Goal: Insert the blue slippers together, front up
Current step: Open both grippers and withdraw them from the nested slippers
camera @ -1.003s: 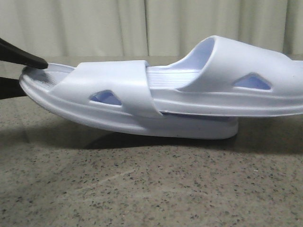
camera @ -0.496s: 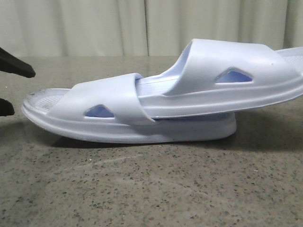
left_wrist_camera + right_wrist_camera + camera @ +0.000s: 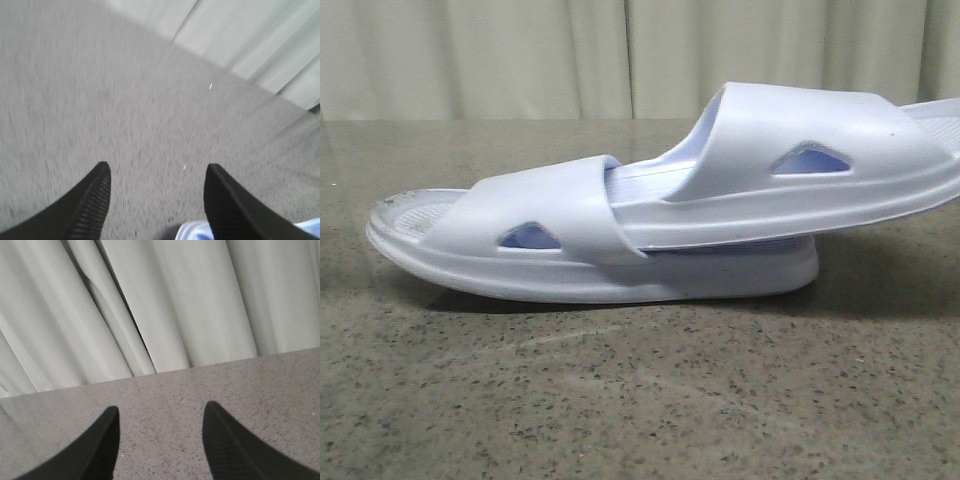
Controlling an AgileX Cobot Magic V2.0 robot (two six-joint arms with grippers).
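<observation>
The blue slippers [image 3: 660,210] lie nested on the speckled table [image 3: 620,400], the right one tucked under the left one's strap, its heel tilted up; they look done, so both arms should retreat without nudging them. Left gripper [image 3: 157,175] and right gripper [image 3: 160,420] are apart, holding nothing.

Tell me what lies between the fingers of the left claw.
Only bare table shows between the left claw's fingers in the left wrist view; a slipper edge sits just below that gap.
</observation>
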